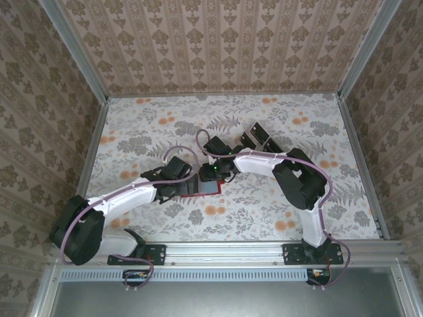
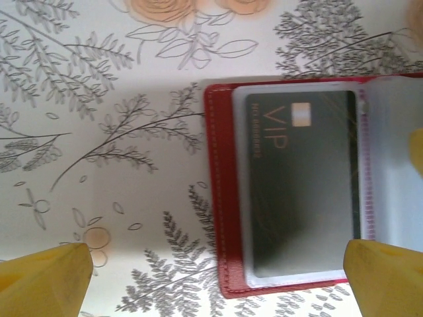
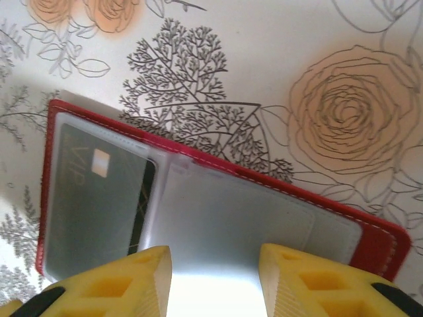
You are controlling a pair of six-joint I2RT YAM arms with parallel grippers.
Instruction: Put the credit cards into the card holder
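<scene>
Jaws wide apart, the left gripper (image 2: 215, 284) hangs over the open red wallet (image 2: 221, 198), one of its yellow fingertips (image 2: 43, 277) over bare table and the other near the fold. The right gripper (image 3: 215, 284) has its jaws partly apart above the wallet's empty clear sleeve (image 3: 264, 224), with nothing clamped between them. Both arms meet at the middle of the flower-printed table (image 1: 297, 132). The wallet lies flat and spread there, its long axis running left to right in the top view. One clear pocket holds a black card (image 2: 301, 185) marked VIP, its long edge parallel to the fold. More dark cards (image 1: 259, 137) lie loose farther back, well apart from the wallet.
</scene>
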